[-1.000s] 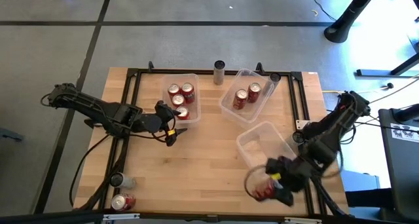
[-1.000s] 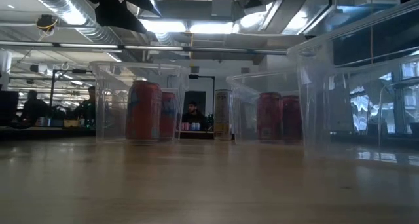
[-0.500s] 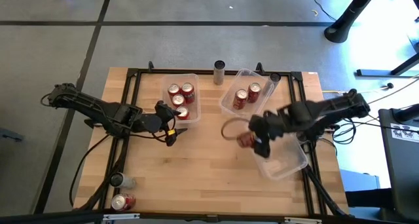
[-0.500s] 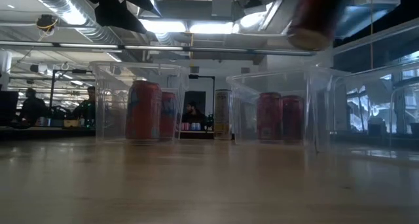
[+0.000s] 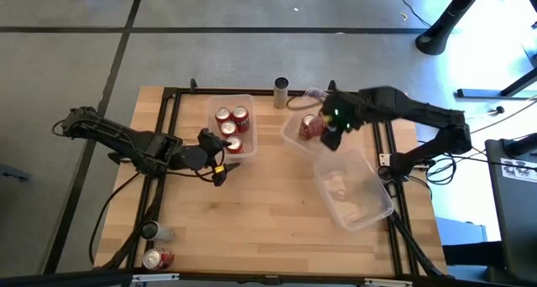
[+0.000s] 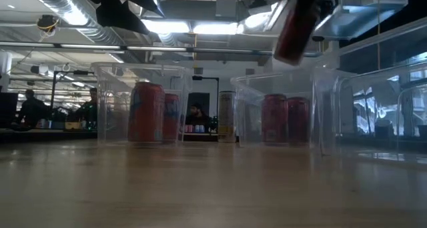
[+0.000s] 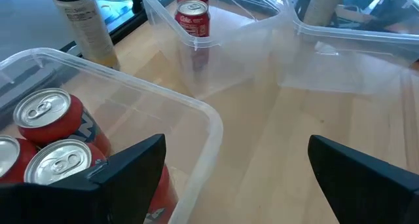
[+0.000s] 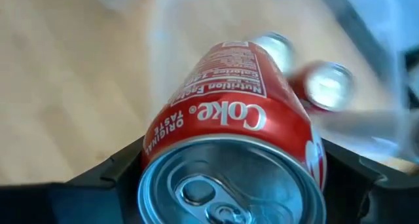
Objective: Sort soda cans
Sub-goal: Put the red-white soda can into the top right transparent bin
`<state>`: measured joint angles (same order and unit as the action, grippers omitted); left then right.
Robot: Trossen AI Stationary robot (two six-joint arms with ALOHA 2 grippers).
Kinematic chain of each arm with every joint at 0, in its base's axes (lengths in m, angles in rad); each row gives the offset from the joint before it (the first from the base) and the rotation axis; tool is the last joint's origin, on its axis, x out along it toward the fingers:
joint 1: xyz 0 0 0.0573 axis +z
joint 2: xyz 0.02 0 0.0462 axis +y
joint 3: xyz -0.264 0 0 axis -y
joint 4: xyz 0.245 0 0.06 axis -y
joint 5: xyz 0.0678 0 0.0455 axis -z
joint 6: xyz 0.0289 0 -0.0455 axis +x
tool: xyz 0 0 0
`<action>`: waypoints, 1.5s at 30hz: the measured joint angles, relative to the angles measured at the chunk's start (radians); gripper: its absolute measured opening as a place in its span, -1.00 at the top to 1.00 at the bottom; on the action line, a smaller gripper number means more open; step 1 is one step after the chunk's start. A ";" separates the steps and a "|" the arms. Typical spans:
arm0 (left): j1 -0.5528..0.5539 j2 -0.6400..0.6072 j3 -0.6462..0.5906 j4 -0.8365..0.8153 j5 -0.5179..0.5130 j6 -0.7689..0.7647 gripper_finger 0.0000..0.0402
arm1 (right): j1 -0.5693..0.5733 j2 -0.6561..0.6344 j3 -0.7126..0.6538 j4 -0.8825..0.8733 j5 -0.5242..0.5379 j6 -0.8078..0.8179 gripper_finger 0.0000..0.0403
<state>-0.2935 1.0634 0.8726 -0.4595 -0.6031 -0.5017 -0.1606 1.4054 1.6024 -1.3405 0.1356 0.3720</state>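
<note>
Overhead and wrist views of a two-arm sorting station. The right gripper (image 5: 329,129) is raised above the middle clear bin (image 5: 291,136), its fingers clamped on a red Coke can (image 8: 229,145) that is carried tilted in the air, as the low view also shows (image 6: 293,25); the can's silver top faces the right wrist camera, and two red cans (image 8: 327,86) already in that bin appear blurred beyond it. The left gripper (image 5: 220,163) is held well above the wooden surface (image 5: 252,220), just beside the near corner of the left clear bin (image 5: 252,123), with its fingers (image 7: 131,165) spread apart and nothing between them. The left bin holds four red cans with silver tops (image 5: 231,123), standing upright and close together. A tall pale can (image 5: 280,92) stands alone at the far edge of the surface, between the left and middle bins. A third clear bin (image 5: 369,211) lies empty of cans near the right edge of the surface. Two further cans lie at the near left corner: a grey one (image 5: 152,231) and a red one (image 5: 155,258), close to each other and well apart from the bins.
</note>
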 joint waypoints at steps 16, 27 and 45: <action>0.001 0.000 0.000 0.000 -0.011 -0.054 -0.81 | -0.215 0.187 -0.001 -0.081 -0.155 -0.215 -0.49; 0.001 0.000 0.000 0.000 -0.011 -0.046 -0.81 | -0.213 0.289 -0.006 -0.096 -0.139 -0.251 -0.49; 0.001 0.000 0.000 0.000 -0.012 -0.018 -0.81 | -0.247 0.294 -0.248 0.174 -0.114 -0.169 -0.49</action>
<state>-0.2928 1.0634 0.8726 -0.4591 -0.6151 -0.5194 -0.4080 1.6993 1.3547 -1.1667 0.0219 0.2028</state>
